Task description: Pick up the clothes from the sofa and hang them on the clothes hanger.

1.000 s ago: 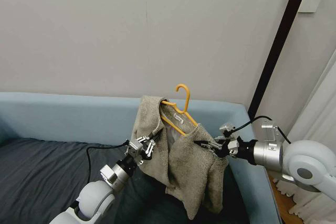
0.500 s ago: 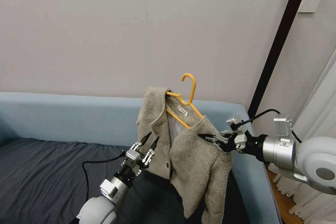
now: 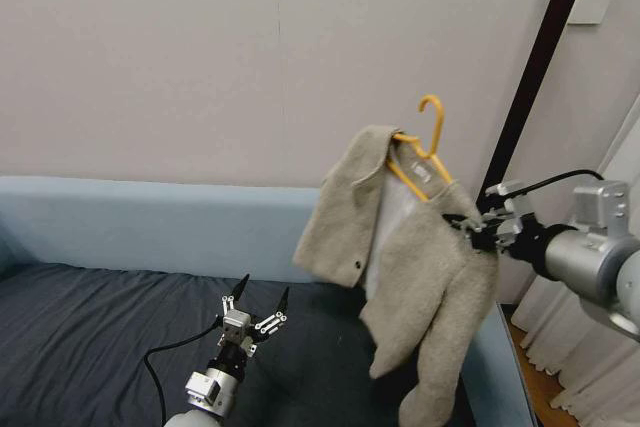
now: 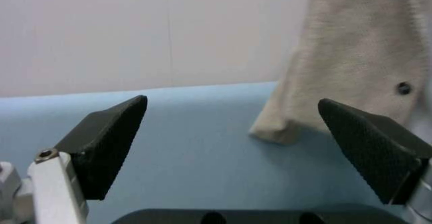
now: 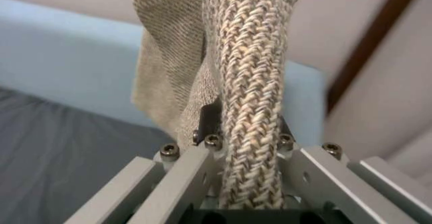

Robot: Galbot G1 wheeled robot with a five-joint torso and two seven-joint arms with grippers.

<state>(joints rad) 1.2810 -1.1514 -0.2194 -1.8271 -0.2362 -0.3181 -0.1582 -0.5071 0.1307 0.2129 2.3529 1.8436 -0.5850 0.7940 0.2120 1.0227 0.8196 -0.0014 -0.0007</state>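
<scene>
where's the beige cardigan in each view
Head view: cardigan hangs right of centre on the orange hanger, gripped by the right gripper.
Left wrist view: cardigan edge beyond the left gripper's open jaws.
Right wrist view: cardigan knit clamped between the jaws.
Shared landmark: light blue sofa back behind it.

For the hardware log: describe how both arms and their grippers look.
The left gripper has slim black pointed fingers on silver linkages, with textured black wedge pads, a silver cylindrical wrist and a looping black cable. The right gripper is black-tipped on a bare metal frame with screws; behind it a silver cylinder, a small grey box and a thin black cable.
</scene>
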